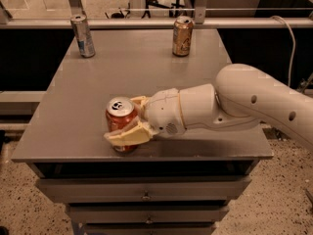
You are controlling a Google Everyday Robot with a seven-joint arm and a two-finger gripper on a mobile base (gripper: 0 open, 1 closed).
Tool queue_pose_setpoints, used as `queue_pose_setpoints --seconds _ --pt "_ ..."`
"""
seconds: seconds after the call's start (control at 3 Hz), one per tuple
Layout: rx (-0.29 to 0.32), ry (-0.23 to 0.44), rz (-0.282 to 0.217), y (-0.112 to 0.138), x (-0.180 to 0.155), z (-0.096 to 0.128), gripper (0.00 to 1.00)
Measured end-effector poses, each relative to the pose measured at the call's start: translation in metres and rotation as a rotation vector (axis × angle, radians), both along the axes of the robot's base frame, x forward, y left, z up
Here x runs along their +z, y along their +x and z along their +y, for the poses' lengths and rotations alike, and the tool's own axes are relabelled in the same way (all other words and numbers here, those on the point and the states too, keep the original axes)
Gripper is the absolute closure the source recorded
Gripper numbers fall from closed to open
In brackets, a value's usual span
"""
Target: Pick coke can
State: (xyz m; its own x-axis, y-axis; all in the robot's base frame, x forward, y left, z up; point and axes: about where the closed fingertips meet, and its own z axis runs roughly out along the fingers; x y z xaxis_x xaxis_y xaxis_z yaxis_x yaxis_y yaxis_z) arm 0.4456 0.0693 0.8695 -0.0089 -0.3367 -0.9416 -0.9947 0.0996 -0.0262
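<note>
1. Progress: reach and enclosing look complete. The cream two-finger gripper (121, 119) sits at the front-left part of the flat grey metal table (146, 72). It comes in from the right on the thick white robot arm (244, 102).
2. Grip: the fingers (128, 135) sit narrow around the red-orange coke can with silver top and pull tab (119, 115). One finger crosses the near side low down and the other shows behind the far side. Both appear to touch the can, so I judge the gripper is holding it.
3. Position: the coke can stands upright close to the front edge, left of centre. Its base appears level with the tabletop. Cannot tell whether it has left the surface.
4. Remaining, as judged: raise the can clear of the table with the hold kept firm. No clear lift is visible, so the pick is not yet finished.
5. Count:
   - Cans: three, all upright. One is the coke can. One is a gold-tan can (182, 35) at the back, right of centre. One is a slimmer silver-and-blue can (83, 35) at the back left. Both back cans stand well apart from the gripper.
   - Gripper: one.
   - Arm: one.
   - Table: one.
   - Grey drawer fronts (146, 195) beneath the table: at least two.
</note>
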Motion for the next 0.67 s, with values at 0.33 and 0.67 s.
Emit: queue_pose_setpoints --seconds 0.33,0.67 --pt "-0.063 0.009 -0.074 0.019 0.033 -0.033 1.00" --pt "-0.169 0.027 -0.174 0.052 0.081 -0.085 1.00"
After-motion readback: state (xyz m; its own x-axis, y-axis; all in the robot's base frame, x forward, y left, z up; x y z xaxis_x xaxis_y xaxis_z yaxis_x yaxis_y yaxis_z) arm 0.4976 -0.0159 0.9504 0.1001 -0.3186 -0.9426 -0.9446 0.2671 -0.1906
